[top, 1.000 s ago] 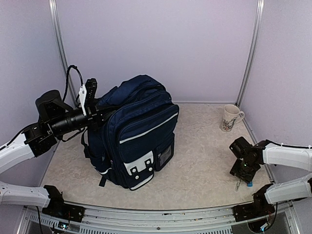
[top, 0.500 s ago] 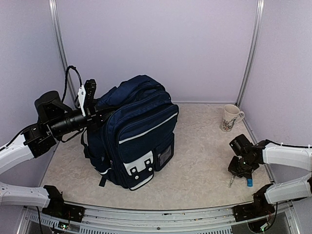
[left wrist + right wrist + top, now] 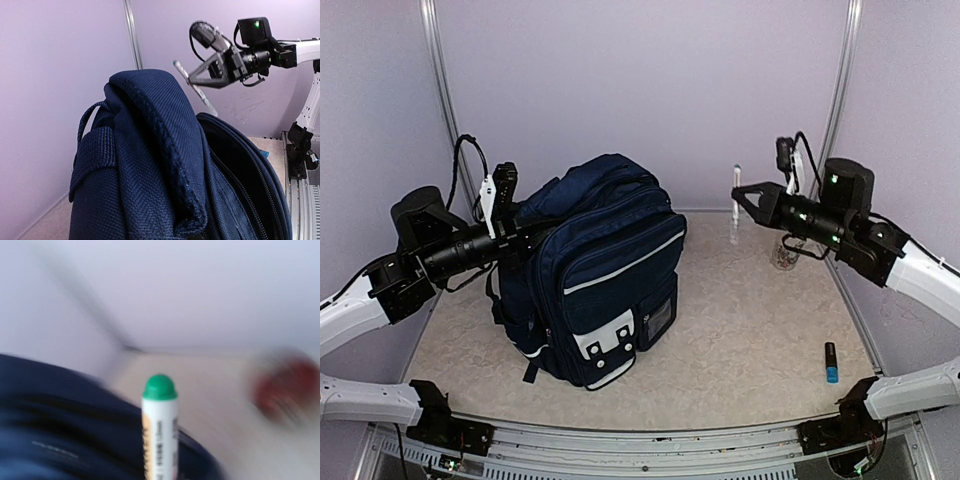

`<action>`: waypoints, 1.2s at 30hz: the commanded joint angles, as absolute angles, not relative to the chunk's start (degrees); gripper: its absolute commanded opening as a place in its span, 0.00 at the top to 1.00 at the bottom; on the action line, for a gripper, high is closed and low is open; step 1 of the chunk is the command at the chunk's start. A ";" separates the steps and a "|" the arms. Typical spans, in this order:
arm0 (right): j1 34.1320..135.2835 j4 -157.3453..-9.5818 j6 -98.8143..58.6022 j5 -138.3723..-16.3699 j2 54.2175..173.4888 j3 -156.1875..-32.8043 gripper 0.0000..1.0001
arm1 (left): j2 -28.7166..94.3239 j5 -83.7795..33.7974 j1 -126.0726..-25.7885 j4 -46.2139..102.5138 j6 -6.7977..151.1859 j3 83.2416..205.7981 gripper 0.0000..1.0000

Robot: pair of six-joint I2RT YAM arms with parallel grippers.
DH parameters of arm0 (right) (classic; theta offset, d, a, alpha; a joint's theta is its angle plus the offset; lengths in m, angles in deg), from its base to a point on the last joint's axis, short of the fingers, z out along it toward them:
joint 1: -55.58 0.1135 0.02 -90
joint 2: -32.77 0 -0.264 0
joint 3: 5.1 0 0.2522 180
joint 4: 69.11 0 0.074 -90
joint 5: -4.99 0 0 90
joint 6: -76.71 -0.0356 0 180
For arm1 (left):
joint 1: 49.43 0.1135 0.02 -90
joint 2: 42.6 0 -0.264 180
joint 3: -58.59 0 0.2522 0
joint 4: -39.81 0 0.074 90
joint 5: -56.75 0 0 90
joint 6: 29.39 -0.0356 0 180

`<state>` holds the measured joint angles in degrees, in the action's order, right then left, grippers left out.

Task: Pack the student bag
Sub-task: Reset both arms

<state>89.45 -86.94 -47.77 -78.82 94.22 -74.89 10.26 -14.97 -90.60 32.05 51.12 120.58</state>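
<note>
Marker (image 3: 737, 180) in right end effector's (image 3: 740, 198) tight grip, arm outstretched toward student bag (image 3: 605, 280).

Far right on the pale marbled tabletop (image 3: 740, 330) there's a white mug (image 3: 786, 258) with a printed design, only its lower part showing. Near right, well apart from it, a small dark stick with a bright blue end (image 3: 831, 362) lies flat. Lavender walls (image 3: 640, 90) all round, metal posts (image 3: 838, 100) in the far corners, a metal rail (image 3: 650, 440) along the near edge.
</note>
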 commanded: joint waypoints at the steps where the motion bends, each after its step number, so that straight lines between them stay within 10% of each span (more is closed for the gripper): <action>1: 100.59 -68.76 -25.54 -63.82 105.65 -87.78 1.00 | 9.59 -15.67 -89.79 34.75 48.92 120.17 0.86; 12: 108.52 -73.76 -2.37 -42.35 123.27 -106.28 1.00 | 9.13 -15.78 -89.77 34.75 48.84 119.95 0.85; 22: 108.49 -102.20 9.40 -46.37 124.05 -111.67 1.00 | 8.90 -15.42 -89.77 34.88 48.91 119.86 0.85; 28: 108.45 -106.11 10.50 -50.27 123.38 -114.65 0.42 | 9.16 -15.33 -89.77 34.77 48.91 119.98 0.85; 36: 105.90 -101.97 -9.13 -78.26 118.88 -113.95 0.15 | 9.34 -15.32 -89.78 34.63 48.90 120.03 0.84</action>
